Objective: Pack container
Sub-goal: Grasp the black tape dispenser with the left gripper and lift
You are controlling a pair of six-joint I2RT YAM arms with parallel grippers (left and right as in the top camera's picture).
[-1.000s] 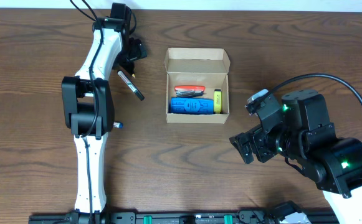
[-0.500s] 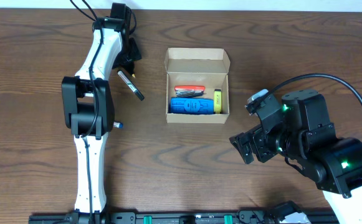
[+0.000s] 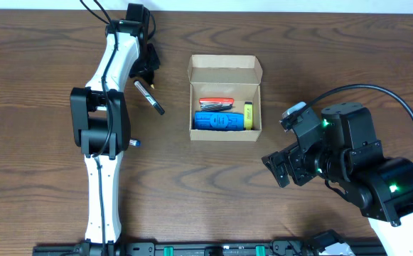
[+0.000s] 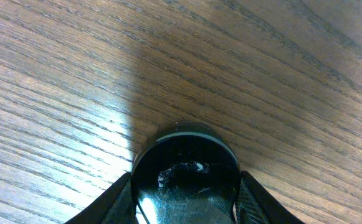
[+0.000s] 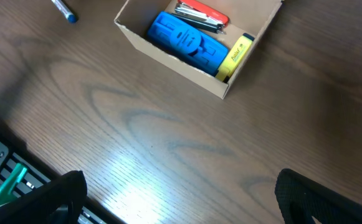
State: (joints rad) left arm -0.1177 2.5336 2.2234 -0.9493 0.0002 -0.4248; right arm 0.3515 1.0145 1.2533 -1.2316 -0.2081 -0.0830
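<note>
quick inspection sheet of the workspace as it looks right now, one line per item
surface: wood-grain table, no spills seen
job's things: container open, flap back; inside it a red tool, a blue item and a yellow marker
clutter: black marker lying left of the container; blue-tipped pen beside the left arm
grippers: left gripper with fingers against both sides of a wide black item; right gripper open, empty
cables: black cable looping over the right arm
surroundings: black rail along the near edge
</note>
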